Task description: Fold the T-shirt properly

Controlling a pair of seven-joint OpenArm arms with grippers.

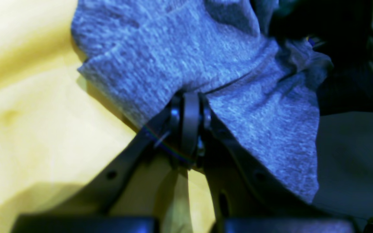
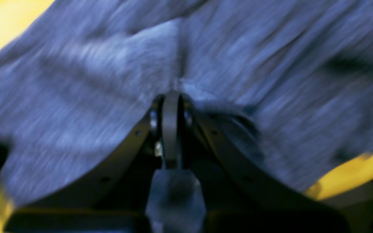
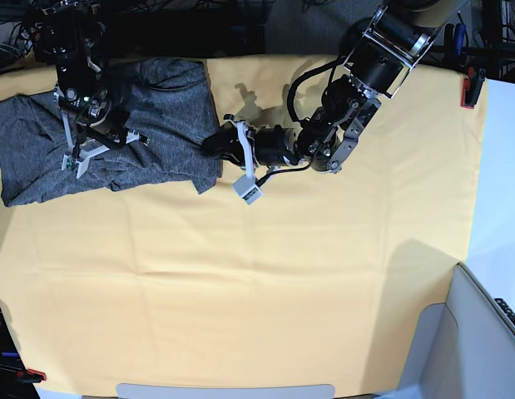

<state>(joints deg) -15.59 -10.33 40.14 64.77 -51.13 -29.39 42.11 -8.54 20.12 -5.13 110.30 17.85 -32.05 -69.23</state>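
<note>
The T-shirt [image 3: 157, 108], charcoal-grey knit, lies bunched at the far left of the yellow tablecloth [image 3: 265, 274]. My left gripper [image 1: 191, 94] is shut on a fold at the shirt's edge [image 1: 180, 55], where the fabric hangs over yellow cloth. In the base view that gripper [image 3: 210, 145] pinches the shirt's right edge. My right gripper [image 2: 172, 94] is shut on a gathered ridge of grey fabric [image 2: 108, 64], which fills the blurred right wrist view. From the base view, that gripper [image 3: 75, 156] sits on the shirt's left half, fingertips hidden in the folds.
A red clamp [image 3: 470, 90] holds the cloth at the far right edge and another red clamp [image 3: 28, 376] sits at the near left corner. A grey bin [image 3: 477, 332] stands at the near right. Cables and dark gear line the far edge.
</note>
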